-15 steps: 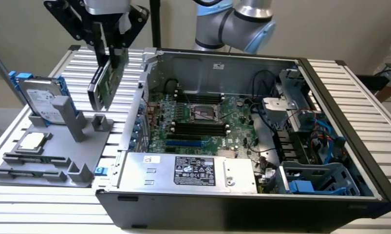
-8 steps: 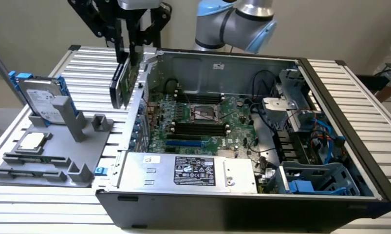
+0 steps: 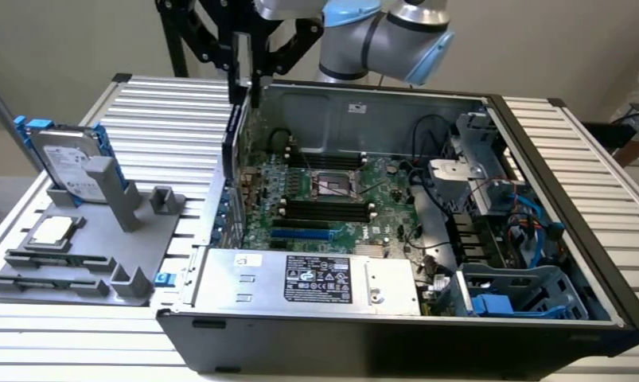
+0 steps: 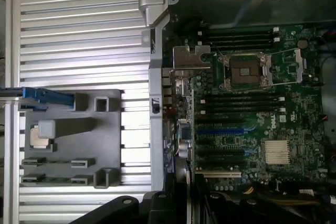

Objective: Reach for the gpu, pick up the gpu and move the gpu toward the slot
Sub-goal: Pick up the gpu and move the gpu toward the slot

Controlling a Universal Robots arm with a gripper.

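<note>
The thin flat dark circuit-board gpu [image 3: 234, 139], silver-bracketed, is held edgewise in the black gripper [image 3: 247, 78], jaws part-closed, above the open grey computer case [image 3: 404, 338].

Exterior cam stands off the table's front, raised, looking down at an angle into the open computer case [image 3: 404, 318]. Wrist cam hangs above, facing straight down, closer in. Both catch the motherboard [image 3: 330, 199] [image 4: 252, 119] & grey parts holder [image 3: 96, 239] [image 4: 79, 140].

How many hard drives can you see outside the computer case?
1: the hard drive stands upright in the gray holder, at the exterior view's left. Others may be hidden.
</note>
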